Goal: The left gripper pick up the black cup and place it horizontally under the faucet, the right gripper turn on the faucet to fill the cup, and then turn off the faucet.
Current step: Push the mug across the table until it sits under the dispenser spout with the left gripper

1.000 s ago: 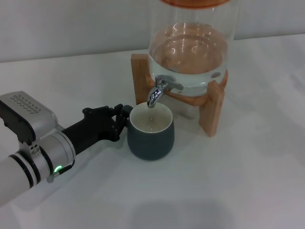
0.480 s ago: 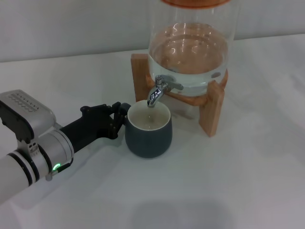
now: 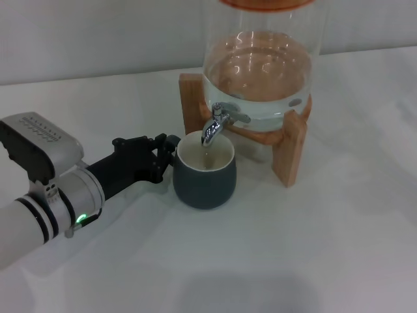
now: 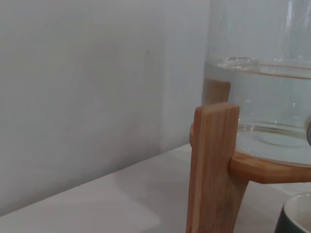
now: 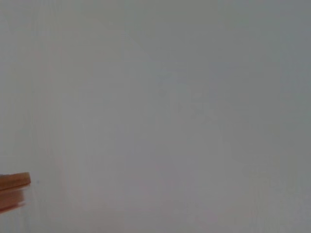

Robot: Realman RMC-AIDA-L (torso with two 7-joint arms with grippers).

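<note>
The black cup [image 3: 204, 176] stands upright on the white table, its cream inside open, directly under the spout of the chrome faucet [image 3: 215, 124]. My left gripper [image 3: 166, 156] reaches in from the left and is shut on the cup's handle side. A sliver of the cup's rim [image 4: 297, 216] shows in the left wrist view. The faucet's lever points right, and no stream of water shows. My right gripper is out of view; its wrist view shows only a blank wall and a wooden edge [image 5: 13, 187].
The faucet belongs to a large glass jar [image 3: 260, 65] part full of water, resting on a wooden stand [image 3: 290, 147] behind and to the right of the cup. The stand's upright [image 4: 211, 165] is close in the left wrist view.
My left gripper has shifted the cup slightly back and toward the jar, so its mouth sits more squarely beneath the spout.
</note>
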